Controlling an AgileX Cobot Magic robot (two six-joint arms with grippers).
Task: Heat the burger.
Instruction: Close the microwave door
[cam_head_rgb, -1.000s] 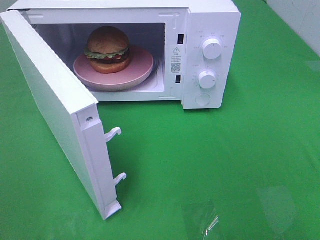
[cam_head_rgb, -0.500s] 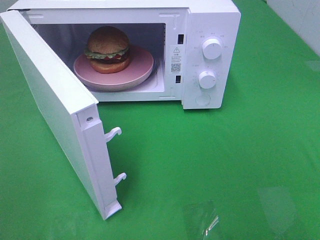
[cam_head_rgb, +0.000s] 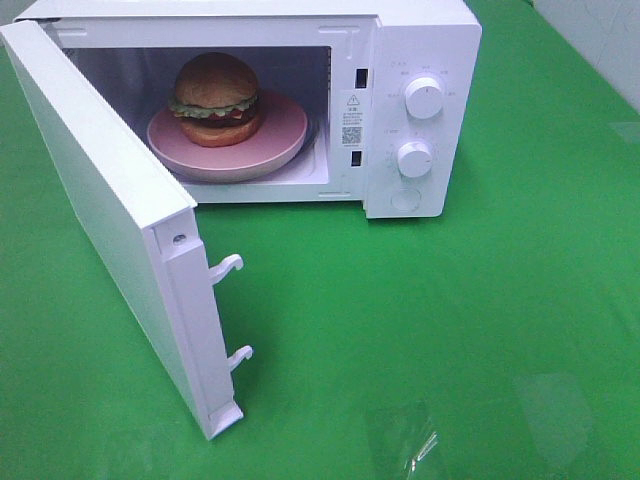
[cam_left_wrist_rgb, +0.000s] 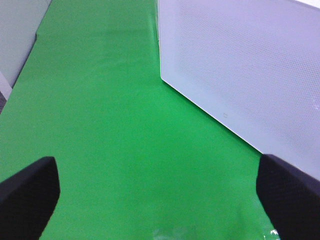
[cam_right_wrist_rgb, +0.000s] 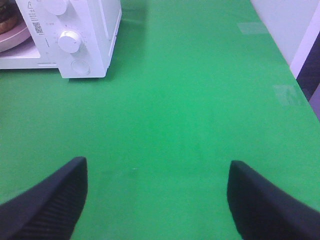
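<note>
The burger (cam_head_rgb: 216, 95), with golden-brown buns, green lettuce and a dark patty, sits on a pink plate (cam_head_rgb: 280, 140) inside the white microwave (cam_head_rgb: 440, 50). The microwave's door (cam_head_rgb: 100, 190) is swung wide open toward the front left. Neither gripper shows in the exterior high view. In the left wrist view my left gripper (cam_left_wrist_rgb: 159, 200) hovers over green cloth beside the door's outer face (cam_left_wrist_rgb: 240, 65), fingers spread, nothing between them. My right gripper (cam_right_wrist_rgb: 157, 202) is open and empty over the cloth, well short of the microwave's control panel (cam_right_wrist_rgb: 75, 45). A sliver of the plate (cam_right_wrist_rgb: 15, 37) shows there.
Two white knobs (cam_head_rgb: 424, 98) (cam_head_rgb: 414, 158) sit on the microwave's right panel. Two latch hooks (cam_head_rgb: 228, 268) (cam_head_rgb: 240, 357) stick out of the door's edge. Green cloth (cam_head_rgb: 450, 320) covers the table. The table's right edge (cam_right_wrist_rgb: 300, 85) meets a white wall.
</note>
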